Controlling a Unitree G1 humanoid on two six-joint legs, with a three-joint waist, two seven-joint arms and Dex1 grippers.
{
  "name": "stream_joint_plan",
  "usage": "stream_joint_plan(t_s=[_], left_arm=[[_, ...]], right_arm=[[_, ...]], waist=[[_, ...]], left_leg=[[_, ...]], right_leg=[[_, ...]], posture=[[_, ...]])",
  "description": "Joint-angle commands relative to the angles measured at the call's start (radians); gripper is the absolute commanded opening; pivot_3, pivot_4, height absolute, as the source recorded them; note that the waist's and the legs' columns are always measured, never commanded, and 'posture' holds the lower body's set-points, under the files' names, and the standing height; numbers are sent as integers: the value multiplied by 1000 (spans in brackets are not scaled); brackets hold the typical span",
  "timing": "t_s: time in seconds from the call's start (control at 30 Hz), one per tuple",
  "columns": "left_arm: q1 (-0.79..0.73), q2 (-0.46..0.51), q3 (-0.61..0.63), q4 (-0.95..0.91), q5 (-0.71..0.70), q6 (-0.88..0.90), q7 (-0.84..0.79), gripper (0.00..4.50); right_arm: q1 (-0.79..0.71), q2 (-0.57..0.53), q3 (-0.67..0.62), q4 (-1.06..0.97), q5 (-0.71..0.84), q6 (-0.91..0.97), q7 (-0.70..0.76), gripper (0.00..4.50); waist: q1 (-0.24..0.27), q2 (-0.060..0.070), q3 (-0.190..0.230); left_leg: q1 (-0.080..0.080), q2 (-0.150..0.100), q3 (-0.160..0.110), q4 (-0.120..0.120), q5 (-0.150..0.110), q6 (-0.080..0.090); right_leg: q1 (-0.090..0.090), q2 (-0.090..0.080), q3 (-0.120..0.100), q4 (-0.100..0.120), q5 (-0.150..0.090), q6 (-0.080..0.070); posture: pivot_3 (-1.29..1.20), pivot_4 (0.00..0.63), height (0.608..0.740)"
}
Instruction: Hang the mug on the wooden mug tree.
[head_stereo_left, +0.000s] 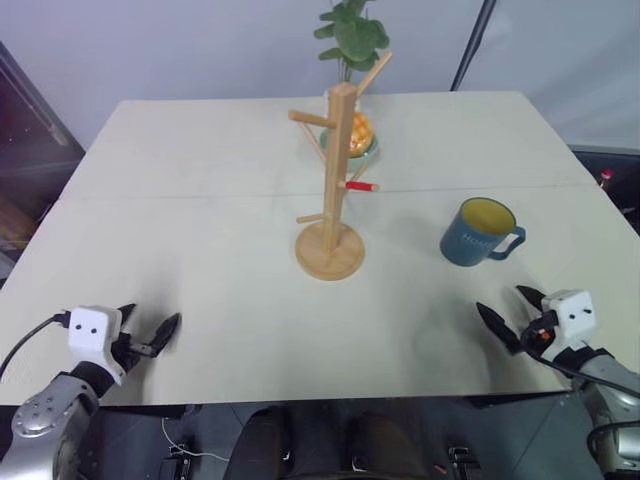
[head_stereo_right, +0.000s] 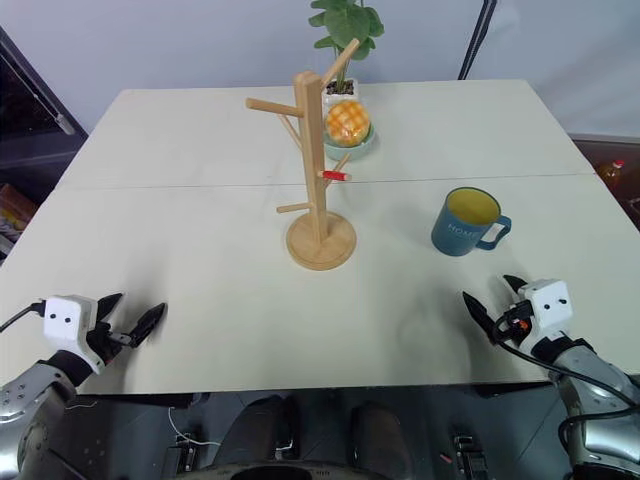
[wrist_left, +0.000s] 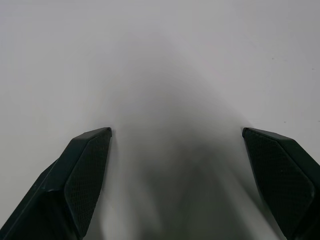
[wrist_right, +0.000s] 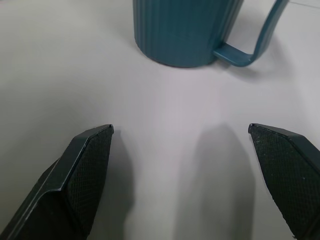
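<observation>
The task is not yet begun, as I judge it: nothing hangs on the pegs and all steps are left, namely to grasp the mug, lift it and hook its handle on a peg. At the near left corner of the surface (head_stereo_left: 180, 210) the left pincer (head_stereo_left: 148, 335) hovers with its fingers spread and nothing between them. The wooden mug tree (head_stereo_left: 335, 190) stands upright near the middle of the surface, all its pegs bare. To the right of it, well apart, the mug (head_stereo_left: 478, 233) stands upright on the surface, handle toward the right edge. At the near right corner the right pincer (head_stereo_left: 512, 315) is wide open and empty, near the mug but not touching. A green bowl (head_stereo_right: 347, 140) of orange fruit is partly hidden behind the post, and the plant (head_stereo_right: 345, 25) is cut off at the far edge.
</observation>
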Motion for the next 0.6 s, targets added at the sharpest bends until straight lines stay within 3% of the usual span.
stream_joint_plan(t_s=[0.03, 0.37, 0.6], left_arm=[[-10, -11, -20, 11, 22, -5, 11, 4458], [-47, -21, -60, 72, 54, -56, -8, 4458], [-58, -9, -222, -69, 13, -63, -169, 4458]], right_arm=[[0, -4, -10, -5, -2, -22, -2, 4486], [17, 25, -1, -57, -17, -17, -63, 4486], [8, 66, -6, -108, -32, 12, -167, 4486]], waist=[[0, 0, 0], [2, 2, -1], [2, 3, -1]], left_leg=[[0, 0, 0, 0, 0, 0], [1, 0, 0, 1, 0, 0], [0, -1, 0, 2, 0, 0]], right_leg=[[0, 0, 0, 0, 0, 0], [2, 0, 0, 0, 0, 0], [1, -2, 0, 0, 0, 0]], posture=[[0, 150, 739], [0, 150, 739], [0, 150, 739]])
